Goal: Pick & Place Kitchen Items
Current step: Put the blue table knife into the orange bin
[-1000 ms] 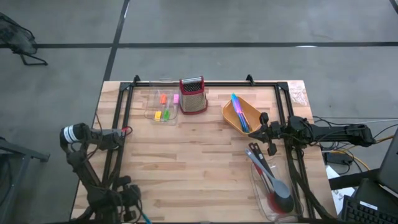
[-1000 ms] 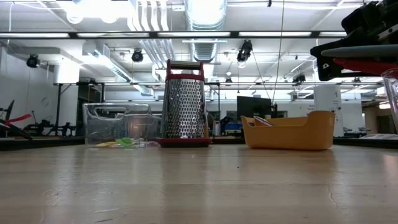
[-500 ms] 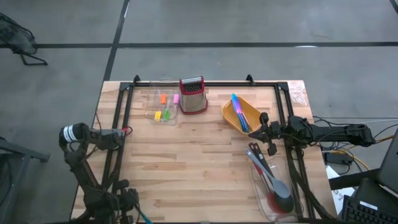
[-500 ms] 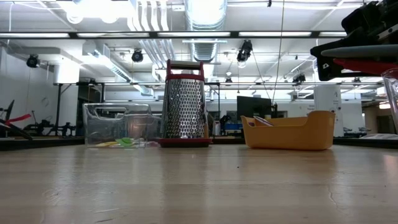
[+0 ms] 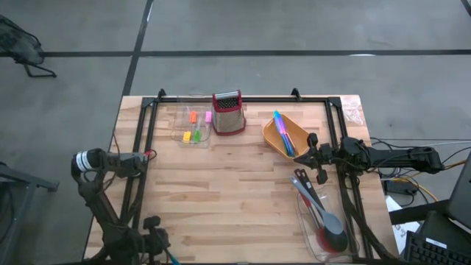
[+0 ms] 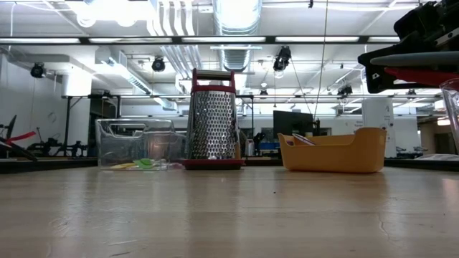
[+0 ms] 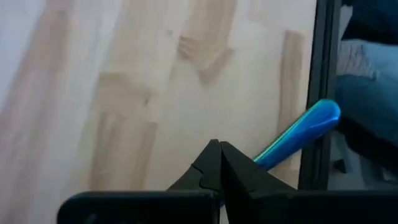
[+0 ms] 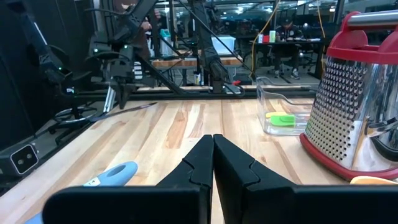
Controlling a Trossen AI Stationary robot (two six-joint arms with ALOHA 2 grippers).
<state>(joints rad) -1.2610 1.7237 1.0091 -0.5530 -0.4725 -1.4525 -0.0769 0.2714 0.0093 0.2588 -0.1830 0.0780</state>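
Both my grippers are closed, the left holding a thin blue item, the right empty; right gripper [image 5: 315, 158] hangs beside the tray [image 5: 274, 141] holding the utensils [image 5: 282, 131]; I should open wide, then descend squarely.

My left end effector [image 5: 152, 237] sat closed, folded low at the near left. My right end effector [image 5: 312, 158] sat closed, arm stretched inward from the right.

Two dark, slender jointed arms — the left arm [image 5: 110, 184] with a pale silver cuff — ending in black pointed fingers [image 8: 202, 163].
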